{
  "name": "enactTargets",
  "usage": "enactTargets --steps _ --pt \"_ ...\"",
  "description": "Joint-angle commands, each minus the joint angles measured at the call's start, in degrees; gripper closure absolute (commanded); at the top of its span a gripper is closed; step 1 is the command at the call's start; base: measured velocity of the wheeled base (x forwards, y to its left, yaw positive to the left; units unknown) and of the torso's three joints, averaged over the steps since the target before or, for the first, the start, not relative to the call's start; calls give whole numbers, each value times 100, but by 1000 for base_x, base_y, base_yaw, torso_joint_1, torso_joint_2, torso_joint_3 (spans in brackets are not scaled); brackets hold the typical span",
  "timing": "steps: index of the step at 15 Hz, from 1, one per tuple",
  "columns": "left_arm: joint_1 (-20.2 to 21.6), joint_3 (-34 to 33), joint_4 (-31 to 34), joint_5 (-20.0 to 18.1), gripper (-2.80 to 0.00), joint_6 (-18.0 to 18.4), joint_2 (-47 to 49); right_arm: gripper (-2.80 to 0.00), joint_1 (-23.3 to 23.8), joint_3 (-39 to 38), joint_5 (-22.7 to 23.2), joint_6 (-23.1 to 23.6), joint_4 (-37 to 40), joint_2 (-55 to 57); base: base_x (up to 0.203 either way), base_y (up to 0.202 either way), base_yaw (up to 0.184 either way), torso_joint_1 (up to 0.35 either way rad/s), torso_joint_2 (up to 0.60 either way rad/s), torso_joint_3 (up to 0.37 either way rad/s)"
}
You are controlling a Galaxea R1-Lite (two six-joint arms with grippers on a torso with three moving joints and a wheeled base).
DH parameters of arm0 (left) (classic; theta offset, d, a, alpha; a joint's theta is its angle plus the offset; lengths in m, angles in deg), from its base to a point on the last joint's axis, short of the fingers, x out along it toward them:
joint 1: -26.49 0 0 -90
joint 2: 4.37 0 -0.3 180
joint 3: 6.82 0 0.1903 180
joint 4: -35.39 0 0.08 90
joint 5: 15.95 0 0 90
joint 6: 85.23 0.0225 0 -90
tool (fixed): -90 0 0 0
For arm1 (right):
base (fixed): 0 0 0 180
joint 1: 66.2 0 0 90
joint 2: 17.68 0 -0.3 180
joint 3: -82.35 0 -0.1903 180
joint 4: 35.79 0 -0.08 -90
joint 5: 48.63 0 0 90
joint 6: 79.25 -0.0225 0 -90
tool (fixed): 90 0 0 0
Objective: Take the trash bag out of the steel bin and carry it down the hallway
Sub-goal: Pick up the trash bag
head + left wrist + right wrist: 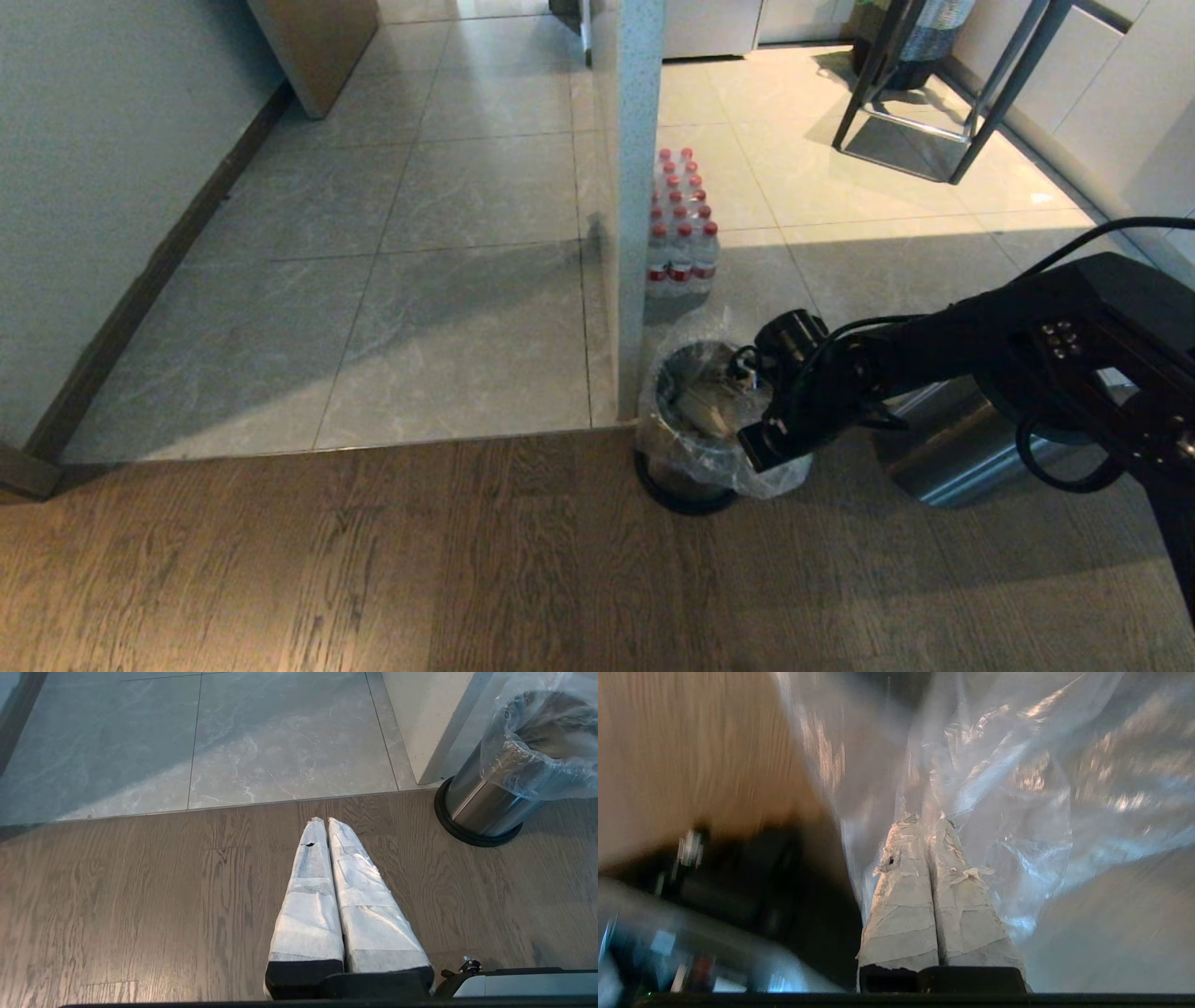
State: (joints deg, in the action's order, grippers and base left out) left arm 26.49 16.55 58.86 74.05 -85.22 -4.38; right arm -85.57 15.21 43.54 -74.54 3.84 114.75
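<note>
The steel bin (674, 485) stands on the wood floor beside a white pillar, and it also shows in the left wrist view (486, 807). The clear trash bag (695, 446) lines it and is folded over the rim (537, 765). My right arm reaches in from the right, with its wrist over the bin's right rim. In the right wrist view my right gripper (927, 817) is shut, with a taut strand of the trash bag (1017, 812) pinched at its tips. My left gripper (323, 820) hangs shut and empty over the wood planks, left of the bin. The hallway (448, 308) of grey tiles starts just beyond.
A shrink-wrapped pack of red-capped bottles (681, 233) stands behind the bin against the pillar (630, 187). A shiny steel object (943, 457) lies under my right arm. A black metal frame (934, 103) stands at the far right. A wall with a dark baseboard (140, 299) runs along the left.
</note>
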Motion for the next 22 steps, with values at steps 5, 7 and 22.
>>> enactTargets --steps 5,7,22 --pt "0 0 -1 0 0 -1 1 0 37 390 3 -84 -807 91 0 0 0 0 0 0" --pt "0 0 -1 0 0 -1 1 0 32 436 3 -217 -1500 262 0 0 0 0 0 0" --pt "0 0 -1 0 0 -1 1 0 -32 1343 519 -1499 -2324 1169 0 0 0 0 0 0"
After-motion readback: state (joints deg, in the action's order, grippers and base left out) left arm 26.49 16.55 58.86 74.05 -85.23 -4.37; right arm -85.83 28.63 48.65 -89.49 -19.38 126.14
